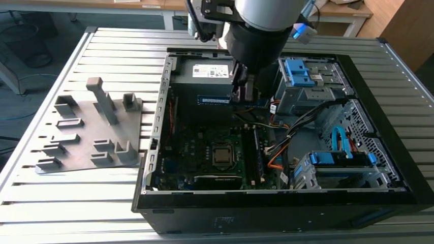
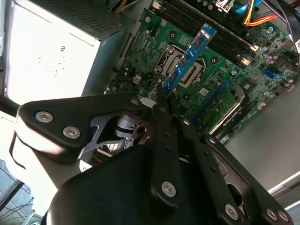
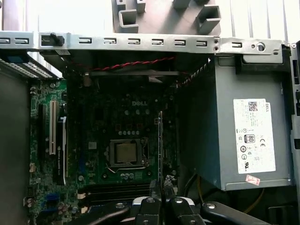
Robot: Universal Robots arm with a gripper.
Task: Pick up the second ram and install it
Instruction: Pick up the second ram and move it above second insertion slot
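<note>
The second ram [image 2: 190, 57], a thin, long, blue memory stick with a whitish label and small black chips, is pinched near its middle between the closed fingertips of the black metal gripper [image 2: 164, 92]. It is held in the air above the silver, square processor socket [image 2: 168, 54] on the green motherboard [image 2: 243, 70], and no contact with the board is seen. In the first wrist view the stick [image 3: 161, 140] is seen edge-on, just beside the socket [image 3: 125, 153], with the gripper [image 3: 161, 186] below it. In the exterior view the gripper [image 1: 239, 94] is lowered into the open black computer case [image 1: 271, 203], beyond the socket [image 1: 222, 155], near the grey metal power supply box [image 1: 203, 71]. The grey plastic holder plate [image 1: 88, 132] lies outside the case, well apart from the socket.
</note>
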